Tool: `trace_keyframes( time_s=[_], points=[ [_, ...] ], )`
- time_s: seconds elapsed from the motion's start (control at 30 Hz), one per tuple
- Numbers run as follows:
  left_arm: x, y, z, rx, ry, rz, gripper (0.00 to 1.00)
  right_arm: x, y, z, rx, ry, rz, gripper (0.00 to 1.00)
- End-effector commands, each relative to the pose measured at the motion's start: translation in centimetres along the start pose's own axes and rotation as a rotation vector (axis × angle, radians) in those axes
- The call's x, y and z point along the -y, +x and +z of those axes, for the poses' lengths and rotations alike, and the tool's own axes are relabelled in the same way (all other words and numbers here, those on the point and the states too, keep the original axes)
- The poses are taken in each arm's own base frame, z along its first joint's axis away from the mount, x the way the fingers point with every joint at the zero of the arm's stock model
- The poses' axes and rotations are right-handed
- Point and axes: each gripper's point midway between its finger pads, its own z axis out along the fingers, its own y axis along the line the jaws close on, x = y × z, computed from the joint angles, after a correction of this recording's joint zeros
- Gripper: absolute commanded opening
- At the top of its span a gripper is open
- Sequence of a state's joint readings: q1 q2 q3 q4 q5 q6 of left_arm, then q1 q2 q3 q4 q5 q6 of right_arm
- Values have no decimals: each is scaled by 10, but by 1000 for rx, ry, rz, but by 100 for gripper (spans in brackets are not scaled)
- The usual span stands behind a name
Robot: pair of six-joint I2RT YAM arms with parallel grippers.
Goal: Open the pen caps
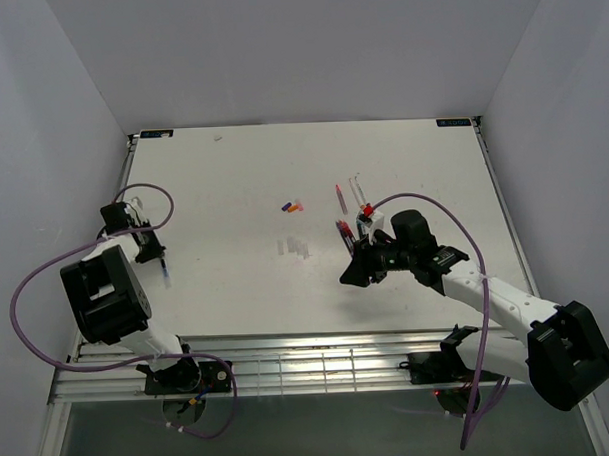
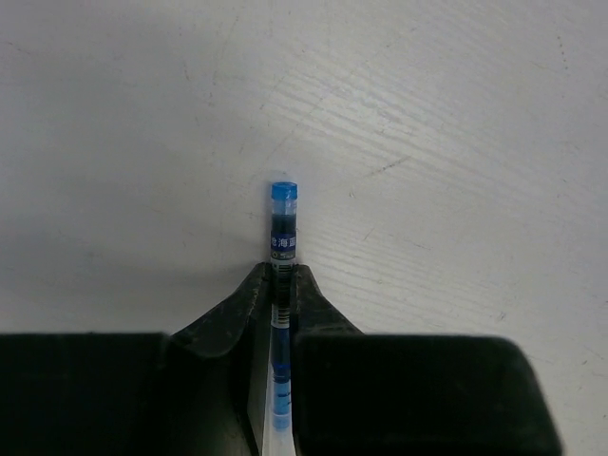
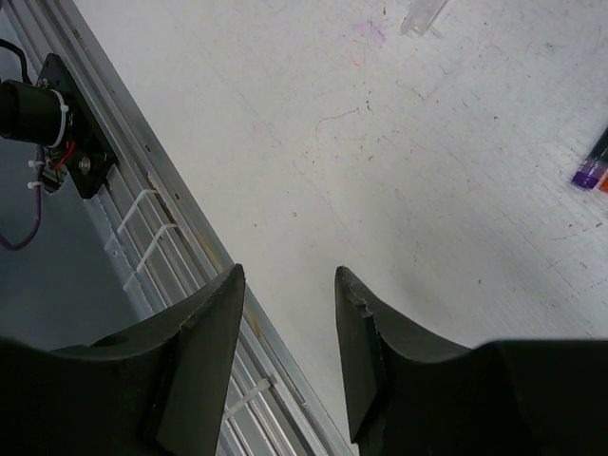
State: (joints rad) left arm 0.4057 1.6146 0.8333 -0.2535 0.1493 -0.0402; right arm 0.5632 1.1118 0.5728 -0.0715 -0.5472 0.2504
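My left gripper (image 1: 157,259) is shut on a blue pen (image 2: 282,237) at the table's left side. The pen's blue-tipped end (image 2: 283,191) sticks out past the fingertips (image 2: 309,285), just above the table; whether that end is a cap I cannot tell. It shows as a blue speck in the top view (image 1: 165,278). My right gripper (image 1: 348,277) is open and empty over the near middle-right of the table, also seen in its wrist view (image 3: 290,275). Loose coloured caps (image 1: 293,204) and pale translucent caps (image 1: 296,247) lie mid-table. More pens (image 1: 339,198) lie right of centre.
The metal rail at the table's front edge (image 3: 142,204) shows in the right wrist view. A translucent cap (image 3: 423,14) and a purple-blue pen end (image 3: 591,171) lie at the edges of the right wrist view. A dark red pen (image 1: 343,230) lies close to the right wrist.
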Motion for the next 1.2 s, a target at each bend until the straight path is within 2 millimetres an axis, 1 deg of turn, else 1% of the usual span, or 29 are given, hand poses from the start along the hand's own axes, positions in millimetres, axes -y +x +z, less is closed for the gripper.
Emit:
trace_keyframes(
  time_s=[0.0,0.03,0.1,0.17,0.2,0.23,0.27,0.3,0.33,0.37,0.43,0.47,0.5,0.53,0.57,0.6,0.63,0.67,0.73,0.77,0.8,0.83,0.87,0.9,0.97,1.0,1.07,1.1,1.17],
  points=[
    [11,23,1,-94,65,-22,9,1,-5,-1,26,11,-24,49],
    [18,19,-1,-88,98,-25,5,1,-4,-2,20,17,-12,49],
    [28,6,-10,-53,142,-53,3,2,-8,-5,28,35,-9,49],
    [49,-7,-22,-17,246,-83,0,2,-10,-9,30,60,-3,49],
    [61,-17,-34,20,294,-116,0,2,-12,-11,32,67,-3,49],
    [78,-22,-45,35,388,-127,0,0,-20,-13,46,70,-12,49],
    [88,-31,-54,73,441,-128,0,-2,-21,-14,38,74,-3,49],
    [101,-41,-71,112,502,-149,0,-4,-24,-15,39,67,0,49],
    [111,-37,-78,116,558,-158,0,-8,-31,-16,49,57,-3,49],
    [130,-40,-93,138,679,-138,0,-13,-33,-16,48,35,4,50],
    [149,-29,-113,120,790,-169,0,-19,-41,-14,71,3,27,52],
    [164,-23,-121,108,850,-140,0,-25,-43,-13,75,-29,36,55],
    [172,-17,-126,91,876,-132,0,-32,-52,-11,103,-63,48,56],
    [182,-12,-134,78,905,-128,0,-36,-55,-9,111,-90,57,58],
    [197,2,-139,46,946,-96,0,-44,-56,-8,116,-136,62,60],
    [206,9,-145,26,978,-80,0,-50,-60,-7,125,-167,64,61],
    [215,15,-152,22,1001,-59,0,-57,-69,-4,153,-204,69,61],
    [231,29,-159,-12,1041,-43,0,-64,-73,-2,159,-234,68,62],
    [245,42,-168,-28,1073,-27,0,-74,-82,5,173,-274,58,62],
    [262,51,-186,-27,1134,7,0,-78,-86,8,180,-287,72,62],
    [264,62,-188,-47,1148,5,0,-83,-90,10,192,-302,70,62],
    [267,64,-191,-40,1147,0,0,-88,-89,16,185,-316,77,62],
    [272,65,-198,-24,1166,11,0,-93,-97,17,216,-333,75,62],
    [272,68,-206,-17,1182,-10,0,-101,-96,22,211,-351,72,62],
    [275,65,-216,6,1212,-24,0,-106,-99,31,223,-355,76,62],
    [276,66,-222,0,1223,-48,0,-112,-94,38,206,-362,74,62],
    [280,68,-229,-7,1246,-43,0,-119,-100,43,231,-361,66,62],
    [281,69,-231,-17,1251,-50,0,-124,-96,49,221,-366,65,62],
    [285,74,-232,-28,1254,-54,0,-130,-99,54,236,-367,60,62]
  ],
)
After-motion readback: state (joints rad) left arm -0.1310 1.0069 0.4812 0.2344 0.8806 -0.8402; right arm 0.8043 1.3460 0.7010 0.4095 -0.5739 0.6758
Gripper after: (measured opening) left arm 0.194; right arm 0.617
